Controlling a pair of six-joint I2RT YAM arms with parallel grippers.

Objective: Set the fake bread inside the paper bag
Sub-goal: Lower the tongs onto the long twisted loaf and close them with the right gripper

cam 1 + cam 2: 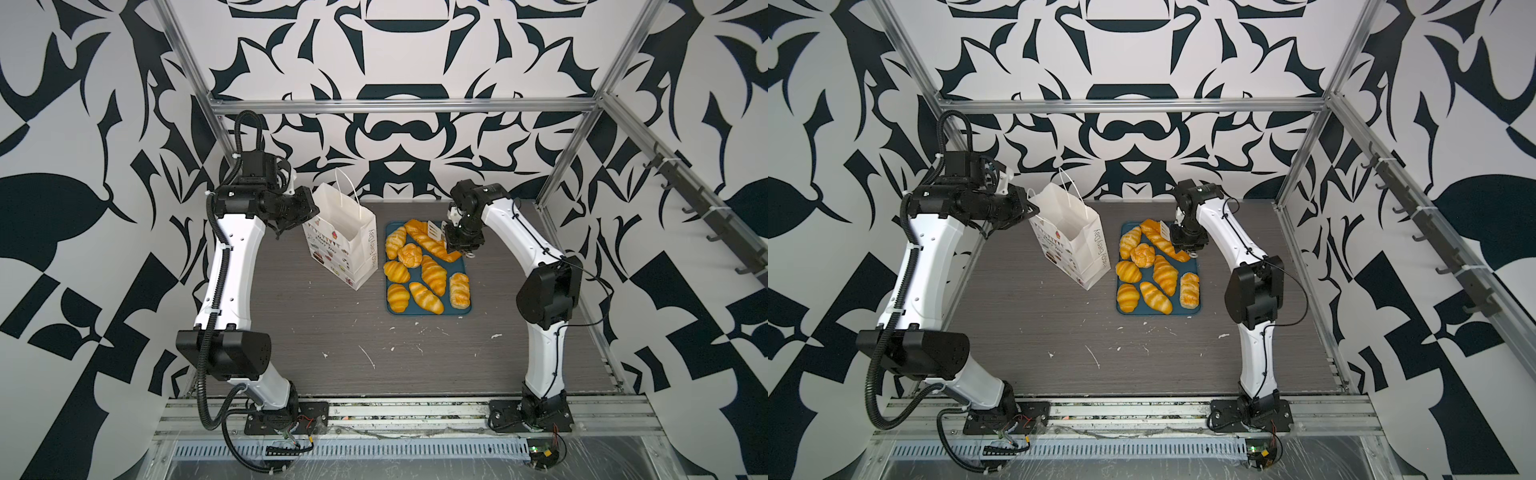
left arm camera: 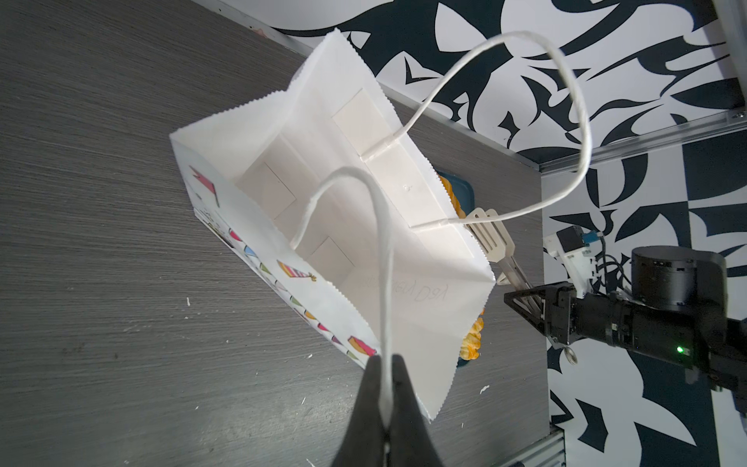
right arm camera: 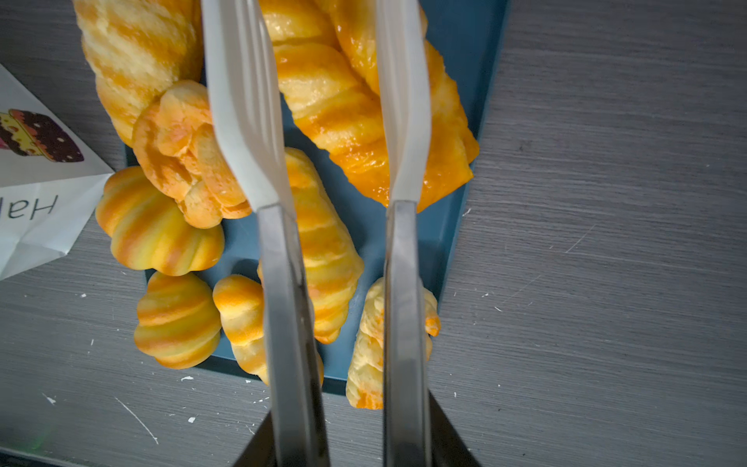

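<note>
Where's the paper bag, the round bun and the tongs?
paper bag (image 1: 363,257), in a top view, its lettered side.
round bun (image 1: 409,254), in a top view, its middle.
tongs (image 3: 242,101), right wrist view, one white blade.

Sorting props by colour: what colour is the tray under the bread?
The tray is dark teal-blue, clearest in the right wrist view.

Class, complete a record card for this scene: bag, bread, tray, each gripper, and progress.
Bag: tall white paper gift bag, standing, mouth open, inside empty
Bread: glossy golden-orange toy pastries, lying on the tray
Tray: flat blue rectangular tray, beside the bag
Left gripper: shut on the bag's thin white cord handle
Right gripper: holds metal tongs with white tips, tips apart above the pastries
Progress: nothing bagged yet
</note>
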